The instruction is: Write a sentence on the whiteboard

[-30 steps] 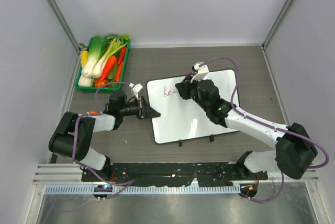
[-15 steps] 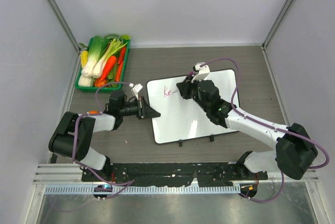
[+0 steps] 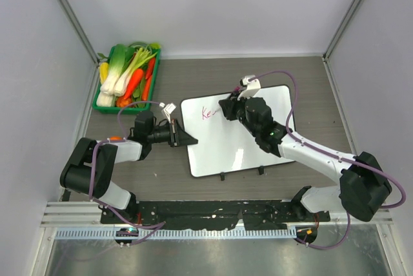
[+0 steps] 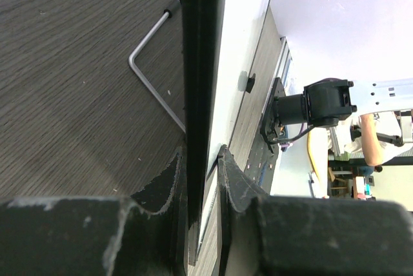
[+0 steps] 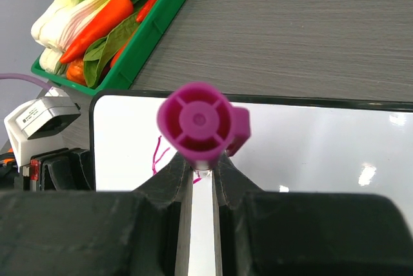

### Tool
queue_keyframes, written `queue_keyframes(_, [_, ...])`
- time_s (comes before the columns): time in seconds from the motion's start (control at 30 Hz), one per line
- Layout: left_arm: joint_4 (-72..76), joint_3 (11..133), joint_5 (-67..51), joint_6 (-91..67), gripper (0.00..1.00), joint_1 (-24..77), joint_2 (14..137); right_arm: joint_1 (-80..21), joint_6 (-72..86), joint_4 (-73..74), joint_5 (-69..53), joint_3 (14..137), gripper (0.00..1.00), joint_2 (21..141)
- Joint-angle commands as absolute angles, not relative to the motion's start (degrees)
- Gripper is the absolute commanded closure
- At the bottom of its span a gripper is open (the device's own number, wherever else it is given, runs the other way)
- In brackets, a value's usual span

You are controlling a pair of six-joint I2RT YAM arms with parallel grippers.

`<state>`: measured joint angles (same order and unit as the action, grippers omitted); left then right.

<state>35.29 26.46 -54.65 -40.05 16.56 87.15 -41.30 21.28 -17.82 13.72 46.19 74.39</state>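
Whiteboard, flat white rect w/ black rim [image 3: 219, 147], red scrawl [image 3: 207, 114] top-left. L gripper [image 3: 189, 139] clamps its left edge; R gripper [image 5: 201, 173] grips magenta-capped marker [image 5: 197, 121]

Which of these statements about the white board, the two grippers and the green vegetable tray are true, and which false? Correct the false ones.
1. The left gripper clamps the edge of the flat white rectangular whiteboard. True.
2. The right gripper holds a magenta-capped marker. True.
3. The whiteboard is blank. False: reddish writing shows near its far left corner.
4. The green plastic tray of vegetables stands on the whiteboard. False: it stands apart, at the table's far left corner.
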Motion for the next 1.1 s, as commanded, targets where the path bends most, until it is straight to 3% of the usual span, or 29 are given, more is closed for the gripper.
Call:
queue_keyframes(0.0, [28.48,25.75,-45.09,-34.19,1.00,17.67,89.12,-40.78,20.57,-19.25,12.48,47.55,0.99,75.67])
queue_keyframes(0.57, [28.48,25.75,-45.18,-34.10,1.00,17.67,89.12,-40.78,21.71,-17.31,9.58,44.39,1.00,74.80])
queue_keyframes(1.07, [28.48,25.75,-45.00,-34.10,1.00,17.67,88.95,-40.69,21.62,-17.49,15.20,42.19,0.99,72.25])
